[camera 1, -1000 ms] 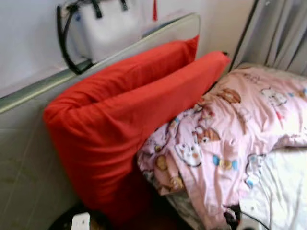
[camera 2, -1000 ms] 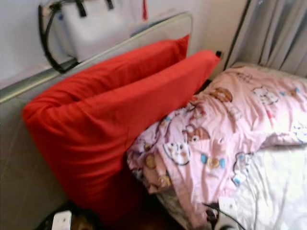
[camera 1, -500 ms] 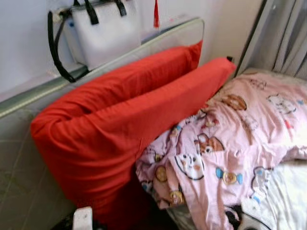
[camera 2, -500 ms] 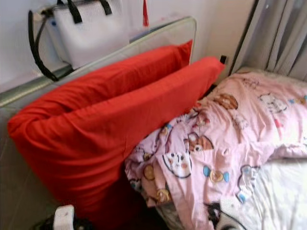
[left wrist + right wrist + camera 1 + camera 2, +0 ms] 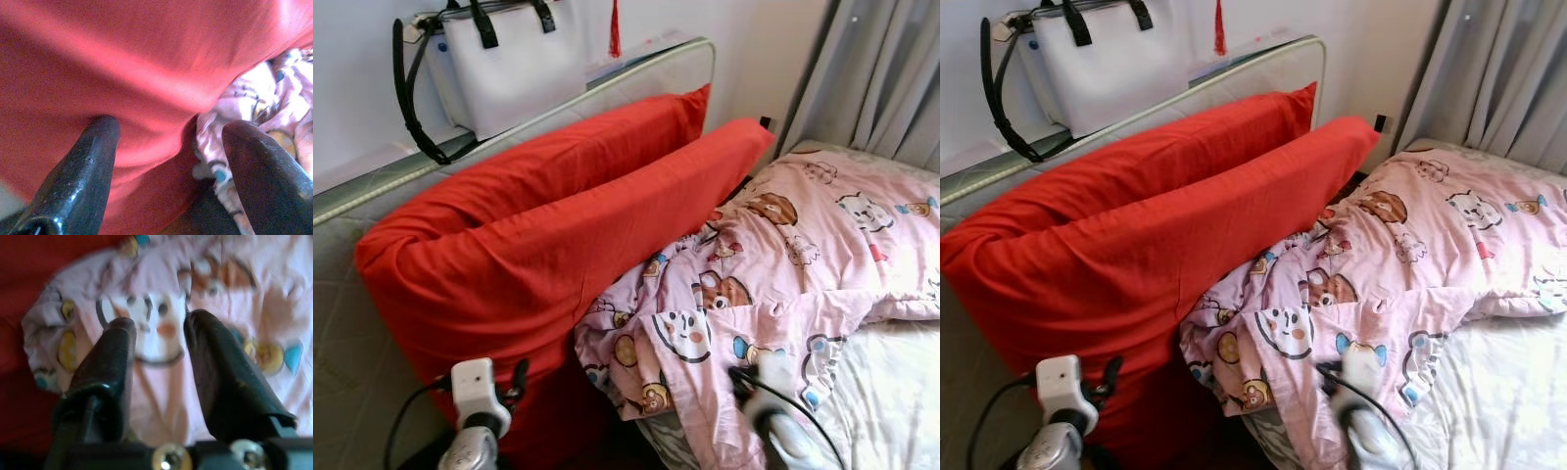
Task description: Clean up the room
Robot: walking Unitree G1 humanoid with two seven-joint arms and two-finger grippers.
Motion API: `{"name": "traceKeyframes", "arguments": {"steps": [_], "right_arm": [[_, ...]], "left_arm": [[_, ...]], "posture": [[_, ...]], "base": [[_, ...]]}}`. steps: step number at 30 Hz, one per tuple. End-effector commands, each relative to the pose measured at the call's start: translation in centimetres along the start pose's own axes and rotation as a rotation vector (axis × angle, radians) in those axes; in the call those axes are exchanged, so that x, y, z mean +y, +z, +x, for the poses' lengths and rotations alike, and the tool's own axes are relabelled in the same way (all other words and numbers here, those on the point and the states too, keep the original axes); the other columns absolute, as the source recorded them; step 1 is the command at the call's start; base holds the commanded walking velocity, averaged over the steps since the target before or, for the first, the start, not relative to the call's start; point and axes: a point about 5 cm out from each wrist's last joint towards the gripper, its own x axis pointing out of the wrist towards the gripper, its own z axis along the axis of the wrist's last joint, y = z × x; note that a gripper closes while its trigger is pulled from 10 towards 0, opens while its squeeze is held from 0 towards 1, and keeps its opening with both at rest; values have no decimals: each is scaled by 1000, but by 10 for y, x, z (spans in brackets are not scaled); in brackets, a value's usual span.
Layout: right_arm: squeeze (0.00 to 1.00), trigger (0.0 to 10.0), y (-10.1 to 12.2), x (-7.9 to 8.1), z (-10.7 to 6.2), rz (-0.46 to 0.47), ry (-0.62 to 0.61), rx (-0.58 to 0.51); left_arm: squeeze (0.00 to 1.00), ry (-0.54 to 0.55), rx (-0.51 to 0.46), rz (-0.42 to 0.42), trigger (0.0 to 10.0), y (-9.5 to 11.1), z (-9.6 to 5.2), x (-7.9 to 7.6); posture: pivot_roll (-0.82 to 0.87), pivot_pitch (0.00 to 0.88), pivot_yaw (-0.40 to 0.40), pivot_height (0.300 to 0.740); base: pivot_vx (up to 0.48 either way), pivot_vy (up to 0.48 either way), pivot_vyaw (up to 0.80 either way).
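A thick red pad, folded double, leans against the grey headboard. A crumpled pink quilt with cartoon animals lies on the bed against it, over a white sheet. My left arm reaches up at the bottom left, just in front of the red pad. In its wrist view the left gripper stands open, close to the red pad. My right arm, blurred, is over the quilt's near edge. The right gripper is open just above the pink quilt, holding nothing.
A white handbag with black straps sits on the ledge above the headboard, with a red tassel hanging beside it. Grey curtains hang at the back right. A dark gap runs between the red pad and the mattress.
Both arms have risen into view from the bottom edge, the left toward the red pad, the right toward the quilt. The camera has shifted a little; the bedding has not moved.
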Motion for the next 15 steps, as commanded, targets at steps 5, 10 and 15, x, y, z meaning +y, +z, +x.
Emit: {"name": "traceKeyframes", "arguments": {"steps": [5,10,15], "right_arm": [[0,10000,-1,-11,-8,-9,-32,-44],[0,10000,-2,-16,-10,-84,-74,-27],[0,10000,-7,-20,-12,-93,-104,3]], "left_arm": [[0,-5,-78,26,10000,12,-3,7],[0,-9,-87,30,10000,12,-5,6],[0,-19,-92,31,10000,15,-4,3]], "posture": [[-46,0,25,740],[-51,0,15,740],[-54,0,15,710]], "base": [[0,0,0],[0,0,0],[0,0,0]]}}
